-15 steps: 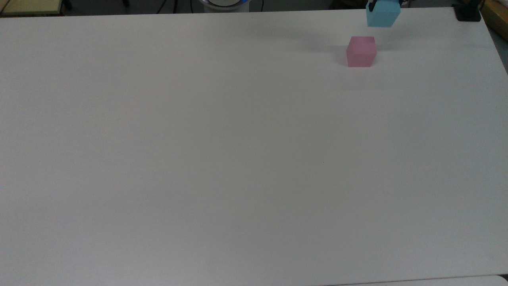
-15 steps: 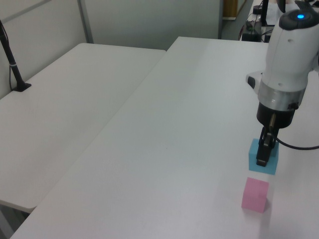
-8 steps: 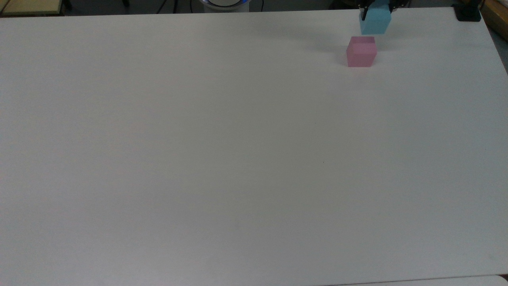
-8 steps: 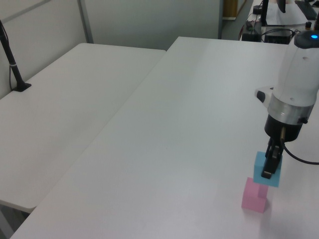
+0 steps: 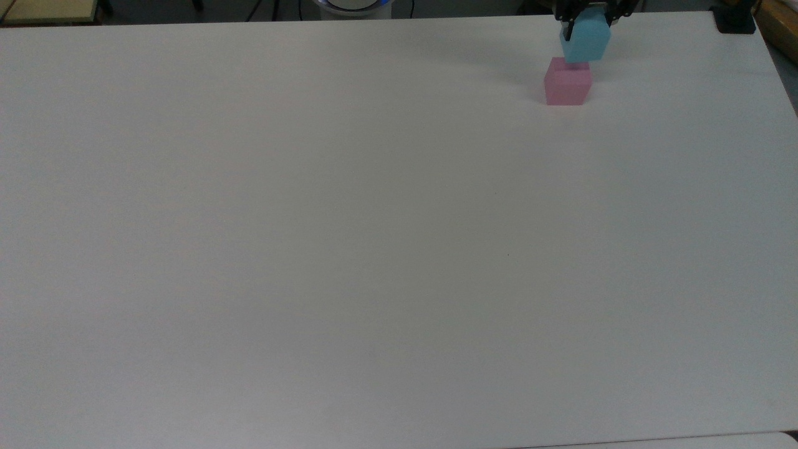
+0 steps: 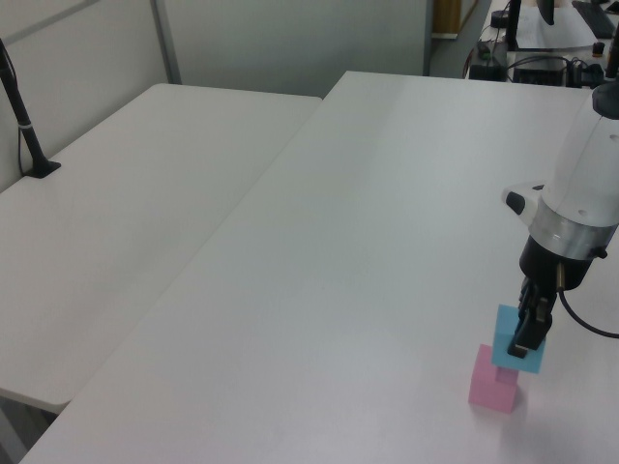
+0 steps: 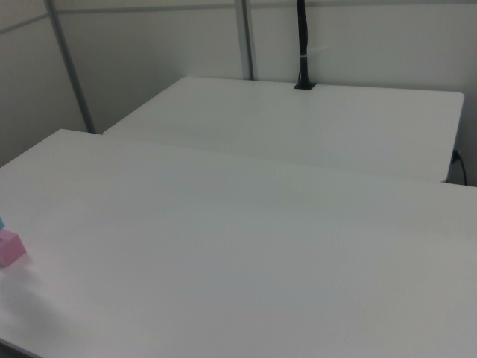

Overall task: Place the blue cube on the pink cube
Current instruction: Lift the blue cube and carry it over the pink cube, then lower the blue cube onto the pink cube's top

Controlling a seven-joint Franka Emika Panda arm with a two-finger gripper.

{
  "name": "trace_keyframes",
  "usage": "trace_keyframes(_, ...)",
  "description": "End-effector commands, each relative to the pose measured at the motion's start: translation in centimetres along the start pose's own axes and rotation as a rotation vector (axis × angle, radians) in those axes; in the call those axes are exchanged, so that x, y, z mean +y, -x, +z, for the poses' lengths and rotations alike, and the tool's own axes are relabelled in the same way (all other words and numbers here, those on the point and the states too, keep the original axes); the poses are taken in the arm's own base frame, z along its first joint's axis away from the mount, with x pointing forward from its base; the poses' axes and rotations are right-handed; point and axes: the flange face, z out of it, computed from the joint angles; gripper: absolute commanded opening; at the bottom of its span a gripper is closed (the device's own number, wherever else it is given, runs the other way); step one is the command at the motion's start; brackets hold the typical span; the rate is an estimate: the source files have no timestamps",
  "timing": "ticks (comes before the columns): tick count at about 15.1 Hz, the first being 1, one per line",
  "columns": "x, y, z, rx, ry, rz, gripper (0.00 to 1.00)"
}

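Note:
The pink cube [image 5: 566, 84] [image 6: 494, 379] [image 7: 10, 248] rests on the white table near the top view's upper right. The blue cube [image 5: 585, 41] [image 6: 518, 341] hangs just above it, shifted a little toward the top view's upper right, with my gripper [image 5: 586, 22] [image 6: 527, 331] shut on its sides. In the left view the blue cube's lower edge overlaps the pink cube's top; I cannot tell if they touch. A sliver of blue shows at the right view's left edge.
The white table [image 5: 374, 249] stretches wide to the top view's left and bottom. A second white table [image 6: 116, 222] stands beside it. A black clamp base [image 5: 734, 22] sits at the top view's upper right corner.
My gripper has carried the blue cube from beside the pink cube to just above it, moving left and down in the top view, and lower in the left view.

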Motion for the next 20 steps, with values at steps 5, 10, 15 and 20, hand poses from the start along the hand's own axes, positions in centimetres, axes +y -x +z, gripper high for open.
trace_keyframes(5, 0.6, 0.0, 1.1, 0.063, 0.042, -0.031, 0.18)
trace_keyframes(10, 0.3, 0.1, 2.1, 0.069, 0.057, 0.014, 0.19)
trace_keyframes(15, 0.0, -0.2, 2.1, 0.082, 0.034, 0.045, 0.27)
trace_keyframes(20, -0.2, -0.5, 3.2, 0.073, 0.046, 0.046, 0.55)
